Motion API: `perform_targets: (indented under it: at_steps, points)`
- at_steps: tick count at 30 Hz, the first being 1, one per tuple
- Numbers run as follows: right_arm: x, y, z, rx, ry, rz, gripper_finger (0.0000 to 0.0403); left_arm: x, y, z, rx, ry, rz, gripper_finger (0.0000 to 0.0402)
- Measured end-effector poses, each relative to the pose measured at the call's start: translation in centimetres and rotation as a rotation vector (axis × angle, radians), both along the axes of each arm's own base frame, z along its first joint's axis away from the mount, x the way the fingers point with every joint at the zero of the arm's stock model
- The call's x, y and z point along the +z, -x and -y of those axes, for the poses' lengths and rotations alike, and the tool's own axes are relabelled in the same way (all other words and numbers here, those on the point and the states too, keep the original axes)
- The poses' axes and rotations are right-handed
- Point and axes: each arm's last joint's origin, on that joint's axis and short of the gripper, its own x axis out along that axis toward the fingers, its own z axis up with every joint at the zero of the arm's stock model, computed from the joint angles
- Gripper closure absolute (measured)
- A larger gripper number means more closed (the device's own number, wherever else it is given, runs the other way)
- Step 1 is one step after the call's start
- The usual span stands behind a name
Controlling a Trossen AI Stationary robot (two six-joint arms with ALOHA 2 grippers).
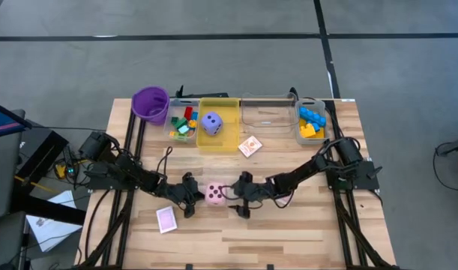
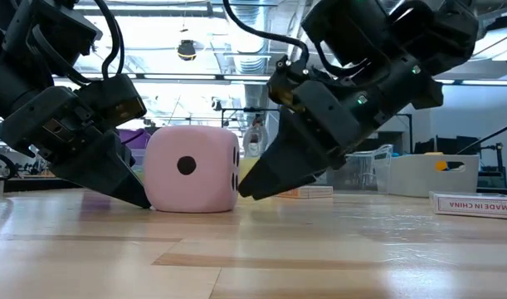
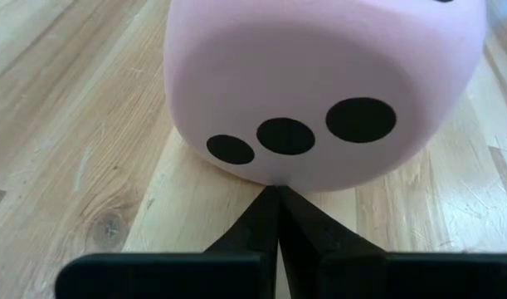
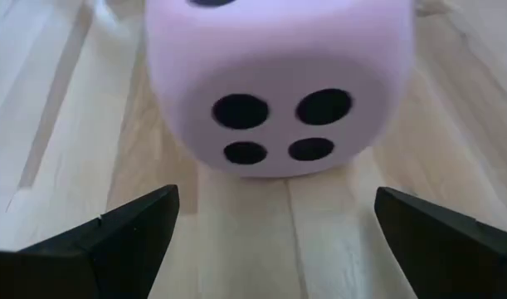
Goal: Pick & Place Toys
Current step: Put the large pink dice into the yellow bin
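between the clenched left gripper (image 3: pixel 278 208), tips touching one face, and the wide-spread right gripper (image 4: pixel 274 216) sits the pink die (image 1: pixel 215 193) on the table (image 1: pixel 288 232), likely braced for grasping.

You see two dark arms, the left arm (image 1: pixel 131 176) and the right arm (image 1: pixel 311 169), each built of blocky black segments with black cables looped along them. A small green light glows on the right arm's casing. Each wrist ends in flat, matte black, wedge-shaped fingers (image 4: pixel 129 232).
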Motion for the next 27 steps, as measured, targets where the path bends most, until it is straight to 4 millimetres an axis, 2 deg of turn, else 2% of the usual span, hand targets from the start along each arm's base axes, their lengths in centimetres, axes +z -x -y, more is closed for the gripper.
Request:
perform_targets:
  at_steps: [6, 27]
  points:
    - [0.14, -0.29, 0.79, -0.087, -0.052, 0.023, 0.0004, 0.00, 0.00, 0.00, 0.000, -0.001, 0.000, 0.0400]
    - [0.79, -0.68, 0.50, -0.052, -0.043, 0.099, 0.0004, 0.00, 0.00, 0.00, 0.001, -0.001, 0.000, 0.0401]
